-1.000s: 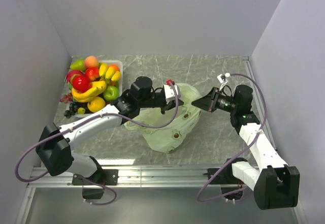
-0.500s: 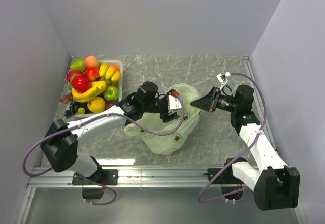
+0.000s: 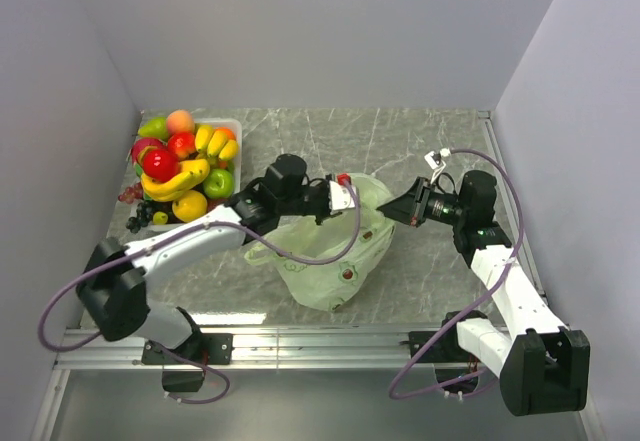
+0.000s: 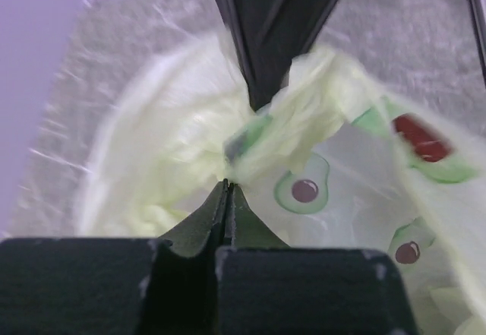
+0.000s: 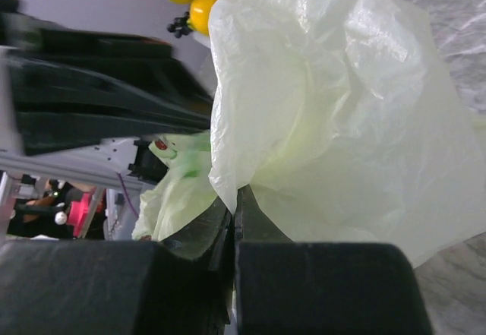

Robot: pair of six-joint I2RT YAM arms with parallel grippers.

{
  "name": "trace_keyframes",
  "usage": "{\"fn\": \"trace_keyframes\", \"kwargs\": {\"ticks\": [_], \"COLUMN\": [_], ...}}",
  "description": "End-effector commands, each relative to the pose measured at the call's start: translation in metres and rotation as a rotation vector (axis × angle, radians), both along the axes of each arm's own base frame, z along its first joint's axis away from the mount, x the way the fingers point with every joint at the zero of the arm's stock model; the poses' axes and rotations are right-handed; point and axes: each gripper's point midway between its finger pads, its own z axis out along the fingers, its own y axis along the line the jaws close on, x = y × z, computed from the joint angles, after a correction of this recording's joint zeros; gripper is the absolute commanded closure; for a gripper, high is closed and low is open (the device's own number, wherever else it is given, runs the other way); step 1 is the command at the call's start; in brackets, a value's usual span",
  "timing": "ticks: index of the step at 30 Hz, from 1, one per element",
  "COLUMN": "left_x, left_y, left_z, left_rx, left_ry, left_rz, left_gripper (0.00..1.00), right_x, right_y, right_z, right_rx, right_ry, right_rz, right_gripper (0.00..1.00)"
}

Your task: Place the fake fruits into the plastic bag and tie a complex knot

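Plainly, left claw (image 4: 227,189) and right claw (image 5: 235,195) each clamp film of the avocado-printed plastic bag (image 3: 328,263).

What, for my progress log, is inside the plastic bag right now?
No fruit shows inside the plastic bag, only its avocado print. Crumpled film and the left gripper cover most of the interior. The fake fruits visible sit piled in and beside the tray.

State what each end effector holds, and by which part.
Both hold the plastic bag: the left end effector pinches a bunched fold of film, the right end effector a thin edge of it.
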Motion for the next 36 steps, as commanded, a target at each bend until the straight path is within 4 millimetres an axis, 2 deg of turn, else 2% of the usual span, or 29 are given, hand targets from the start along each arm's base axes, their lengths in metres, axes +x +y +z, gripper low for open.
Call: {"fn": "trace_keyframes", "kwargs": {"ticks": [1,3,4,5,6,7,8,9,10,11,13,15,16,18,20,21,27,30,31,32,33,35,36], "left_x": [-0.016,-0.019,-0.021,-0.021,-0.020,-0.021,-0.022,-0.023,-0.023,-0.025,-0.025,-0.022,-0.022,-0.021,-0.018,-0.014,0.006,0.011,0.008,0.007,0.000,-0.007,-0.010], "left_y": [0.008,0.010,0.012,0.012,0.013,0.013,0.014,0.014,0.014,0.016,0.017,0.017,0.019,0.017,0.010,0.005,-0.020,-0.027,-0.028,-0.028,-0.027,-0.022,-0.020], "left_z": [0.070,0.072,0.073,0.073,0.073,0.072,0.065,0.063,0.050,0.038,0.020,0.019,0.009,0.005,-0.002,0.003,0.018,0.018,0.018,0.019,0.024,0.028,0.032], "left_rx": [-0.139,-0.144,-0.139,-0.137,-0.135,-0.132,-0.110,-0.084,-0.041,-0.001,0.041,0.018,0.026,0.028,0.039,0.019,-0.061,-0.075,-0.080,-0.082,-0.095,-0.091,-0.093], "left_ry": [-0.107,-0.112,-0.114,-0.113,-0.113,-0.115,-0.105,-0.129,-0.111,-0.082,-0.071,-0.112,-0.122,-0.134,-0.120,-0.127,-0.132,-0.117,-0.113,-0.111,-0.108,-0.099,-0.099], "left_rz": [-0.040,-0.045,-0.048,-0.045,-0.039,-0.046,-0.056,-0.076,-0.088,-0.097,-0.104,-0.095,-0.093,-0.102,-0.110,-0.107,-0.074,-0.069,-0.085,-0.087,-0.107,-0.129,-0.142], "left_gripper": [1.00,1.00,1.00,1.00,1.00,1.00,1.00,1.00,0.95,0.83,0.58,0.44,0.35,0.26,0.23,0.23,0.28,0.42,0.57,0.65,0.83,0.97,1.00], "right_x": [0.004,0.007,0.007,0.008,0.007,0.005,0.006,0.005,0.004,0.001,-0.005,-0.008,-0.009,-0.011,-0.013,-0.013,-0.020,-0.022,-0.022,-0.022,-0.020,-0.016,-0.013], "right_y": [-0.002,-0.003,-0.003,-0.003,-0.003,-0.003,-0.003,-0.004,-0.004,-0.003,0.001,0.003,0.004,0.005,0.006,0.006,0.010,0.011,0.011,0.011,0.010,0.009,0.008], "right_z": [-0.001,0.000,-0.001,0.002,0.001,0.001,0.005,0.008,0.010,0.008,0.019,0.020,0.023,0.025,0.028,0.028,0.028,0.027,0.026,0.026,0.024,0.019,0.015], "right_rx": [-0.036,-0.044,-0.048,-0.052,-0.061,-0.073,-0.073,-0.076,-0.075,-0.068,-0.013,0.020,0.040,0.055,0.066,0.071,0.116,0.120,0.120,0.119,0.115,0.098,0.066], "right_ry": [-0.055,-0.055,-0.047,-0.055,-0.054,-0.060,-0.079,-0.096,-0.104,-0.096,-0.109,-0.092,-0.087,-0.076,-0.076,-0.071,-0.027,-0.017,-0.014,-0.016,-0.010,-0.004,-0.040], "right_rz": [-0.023,-0.027,-0.025,-0.022,-0.016,-0.005,0.001,0.001,0.002,0.009,0.036,0.045,0.053,0.059,0.068,0.068,0.099,0.105,0.101,0.100,0.089,0.074,0.071], "right_gripper": [1.00,0.99,0.95,0.86,0.84,0.86,0.97,1.00,1.00,1.00,1.00,1.00,1.00,1.00,1.00,1.00,1.00,1.00,1.00,1.00,1.00,1.00,1.00]}}
